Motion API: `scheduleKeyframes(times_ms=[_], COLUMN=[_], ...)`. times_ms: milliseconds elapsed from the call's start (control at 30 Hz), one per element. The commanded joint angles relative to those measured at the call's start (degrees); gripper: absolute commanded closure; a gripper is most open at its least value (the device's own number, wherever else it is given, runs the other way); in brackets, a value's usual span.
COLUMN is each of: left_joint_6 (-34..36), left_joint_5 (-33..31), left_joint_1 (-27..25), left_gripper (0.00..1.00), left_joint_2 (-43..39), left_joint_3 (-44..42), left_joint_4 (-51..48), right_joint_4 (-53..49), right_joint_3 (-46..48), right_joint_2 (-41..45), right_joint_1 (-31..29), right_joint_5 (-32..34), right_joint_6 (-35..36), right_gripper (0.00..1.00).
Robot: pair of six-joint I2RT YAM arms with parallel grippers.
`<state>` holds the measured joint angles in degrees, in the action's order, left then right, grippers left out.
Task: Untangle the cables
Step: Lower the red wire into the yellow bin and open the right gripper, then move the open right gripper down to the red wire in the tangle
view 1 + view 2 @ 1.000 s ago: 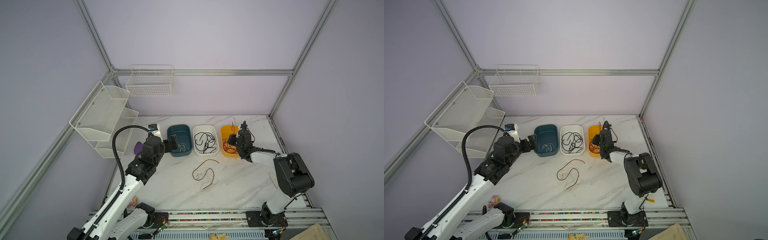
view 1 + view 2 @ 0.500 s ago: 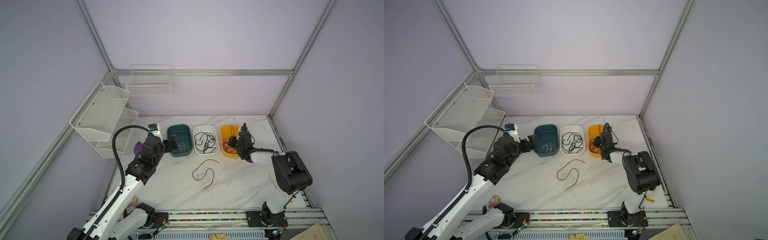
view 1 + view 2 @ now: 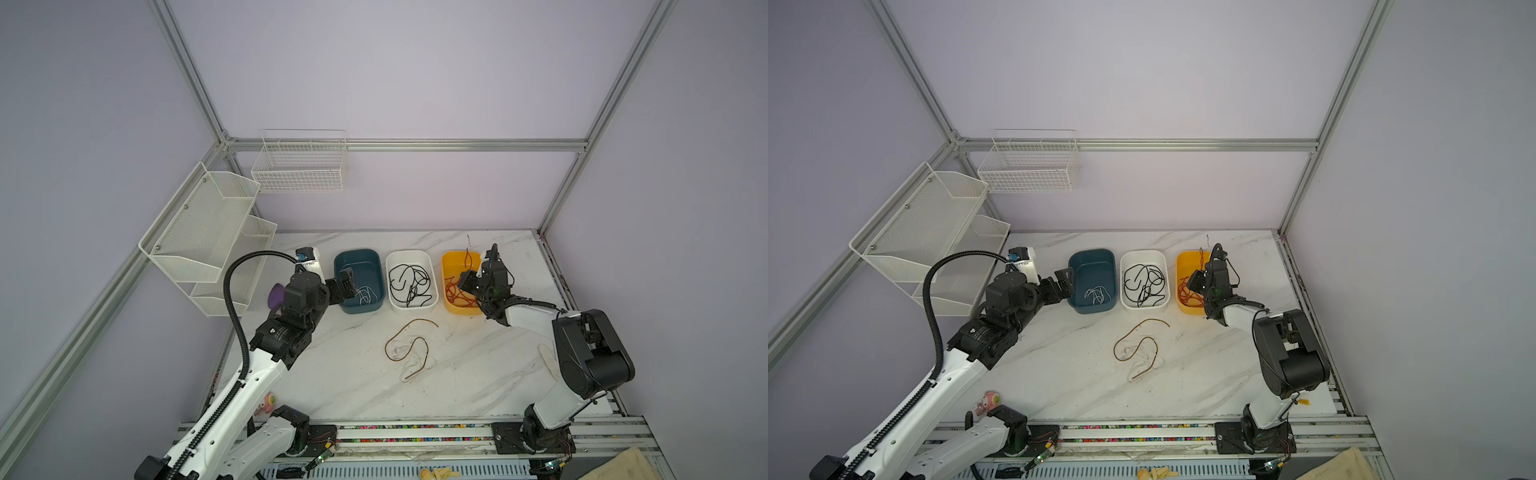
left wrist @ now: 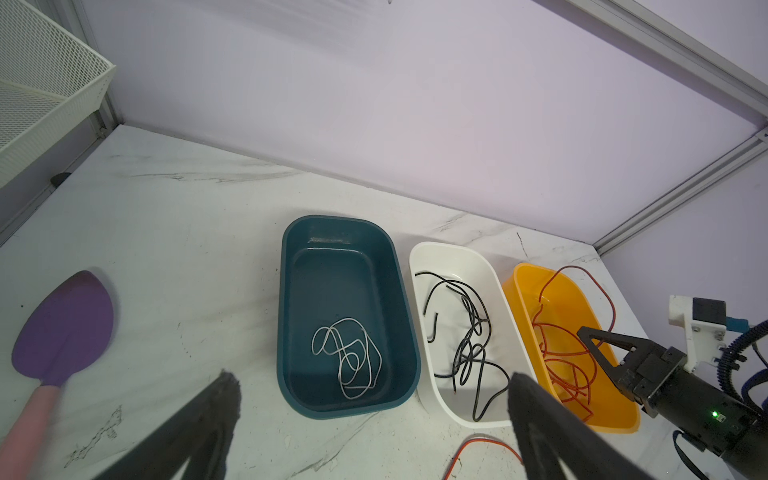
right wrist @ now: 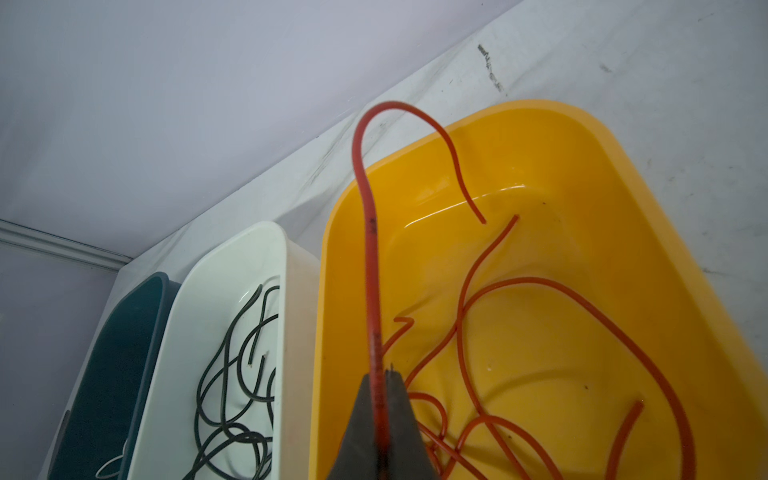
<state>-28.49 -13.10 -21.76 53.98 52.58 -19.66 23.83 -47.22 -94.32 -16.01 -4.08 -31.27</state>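
Right pincer [image 3: 467, 282] gripping a thin orange-red wire [image 5: 368, 232] above the yellow plastic tub [image 3: 457, 311].
Top views: brown-and-white cable tangle [image 3: 418, 338] on the marble desk [image 3: 332, 374], in front of the white tub. Left wrist: left pincer [image 4: 372, 377] wide, empty. Right wrist: the wire runs lengthwise beyond the tips, then hooks over the tub.

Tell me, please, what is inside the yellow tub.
Red cables lie in the yellow tub; the right gripper pinches one sticking upward. It hides part of the floor.
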Motion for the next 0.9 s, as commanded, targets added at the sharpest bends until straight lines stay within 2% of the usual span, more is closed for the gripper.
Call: scheduleKeyframes(times_ms=[0,367,500,867], left_joint_6=[-0.47,-0.57,-0.57,-0.81], left_joint_5=[0.73,1.07,1.22,1.94], left_joint_1=[0.4,0.4,0.4,0.49], left_gripper=[0.0,0.0,0.0,0.0], left_joint_2=[-0.61,-0.45,-0.36,-0.01], left_joint_3=[-2.49,-2.62,-2.63,-2.65], left_joint_4=[2.87,2.98,2.96,3.13], right_joint_4=[-1.34,-2.42,-3.0,-4.89], right_joint_3=[1.14,2.75,3.17,5.03], right_joint_2=[2.5,6.29,7.73,13.46], right_joint_1=[0.43,0.72,0.75,0.92], right_joint_5=[-0.43,-1.15,-1.87,-3.48], right_joint_6=[-0.04,-0.04,-0.2,-0.36], right_gripper=[0.92,0.88,0.81,0.71])
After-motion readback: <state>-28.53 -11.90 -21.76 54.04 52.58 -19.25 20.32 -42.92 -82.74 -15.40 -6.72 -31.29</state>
